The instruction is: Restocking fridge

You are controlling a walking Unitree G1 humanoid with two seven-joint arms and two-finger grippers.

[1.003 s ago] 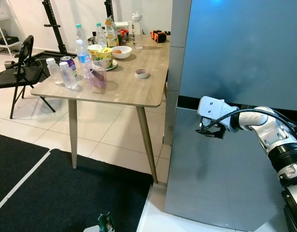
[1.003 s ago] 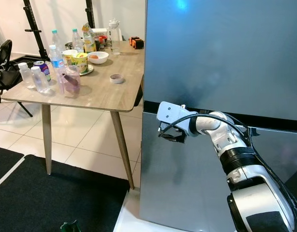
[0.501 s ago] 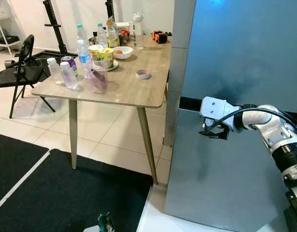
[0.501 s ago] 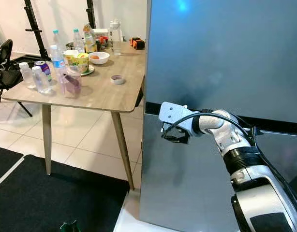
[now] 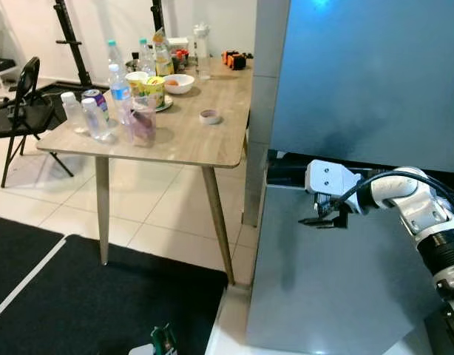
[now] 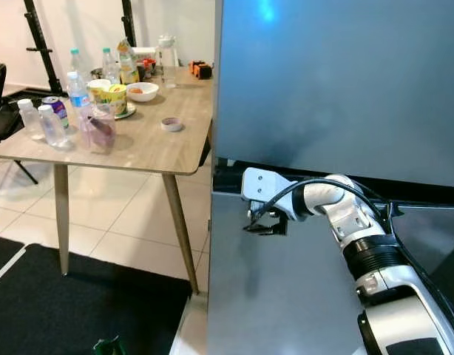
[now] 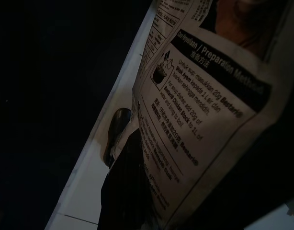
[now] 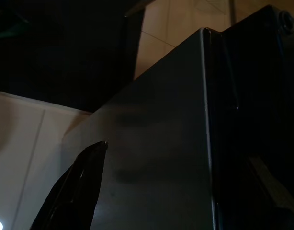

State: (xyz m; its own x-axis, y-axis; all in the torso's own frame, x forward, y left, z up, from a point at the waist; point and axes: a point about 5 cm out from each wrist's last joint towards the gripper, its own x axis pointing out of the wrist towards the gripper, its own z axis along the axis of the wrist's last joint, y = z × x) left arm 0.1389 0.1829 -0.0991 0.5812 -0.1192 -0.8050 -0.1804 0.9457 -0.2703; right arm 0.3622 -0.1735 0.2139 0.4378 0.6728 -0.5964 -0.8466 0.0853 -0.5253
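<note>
The grey fridge has a tall upper door [image 5: 360, 74] and a lower door [image 5: 330, 296]. A dark gap [image 5: 286, 168] shows between them at the lower door's top edge. My right gripper [image 5: 319, 220] is at that top edge, against the lower door's front. In the right wrist view the door's grey face [image 8: 152, 143] and its edge lie close ahead. My left gripper is shut on a printed packet [image 7: 199, 96], with one black finger [image 7: 123, 191] against it. The packet's green top [image 5: 163, 342] peeks in low down.
A wooden table [image 5: 190, 140] stands left of the fridge with water bottles [image 5: 120, 85], a can, cups, a white bowl [image 5: 177, 83] and a small tape roll [image 5: 209, 115]. A black folding chair [image 5: 24, 103] is beyond it. A black mat [image 5: 79, 296] covers the floor.
The lower fridge door has come out a little and a dark gap has opened at its top. My right gripper has moved back with it. The head view has shifted slightly.
</note>
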